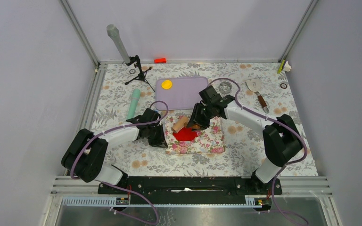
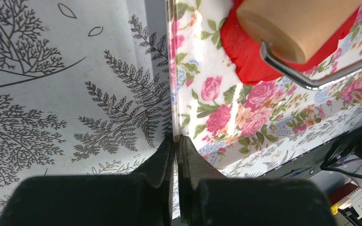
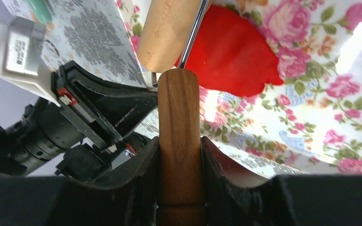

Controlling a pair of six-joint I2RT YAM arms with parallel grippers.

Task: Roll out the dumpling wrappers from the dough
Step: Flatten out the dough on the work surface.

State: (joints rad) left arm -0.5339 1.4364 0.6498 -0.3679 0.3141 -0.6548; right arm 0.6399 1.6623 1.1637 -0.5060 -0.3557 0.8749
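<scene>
The dough (image 1: 185, 135) is a flat, irregular bright red sheet lying on a floral mat (image 1: 207, 141). A wooden roller (image 1: 180, 123) rests on the sheet's far left part. My right gripper (image 3: 179, 141) is shut on the roller's dark wooden handle (image 3: 179, 108), with the pale drum (image 3: 167, 33) and the dough (image 3: 231, 52) just ahead. At the mat's left edge (image 2: 173, 117), my left gripper (image 2: 175, 141) is shut, pinching that edge. The roller (image 2: 292, 23) and dough (image 2: 245, 47) lie beyond it. One yellow dumpling wrapper (image 1: 167, 84) sits on a lilac tray (image 1: 188, 96).
A mint-green tube (image 1: 133, 103) lies left of the tray. A spatula (image 1: 257, 89) lies at the back right. A small tripod with a grey cylinder (image 1: 118, 42) stands at the back left, and a small red-orange block (image 1: 160, 60) sits by the back rail.
</scene>
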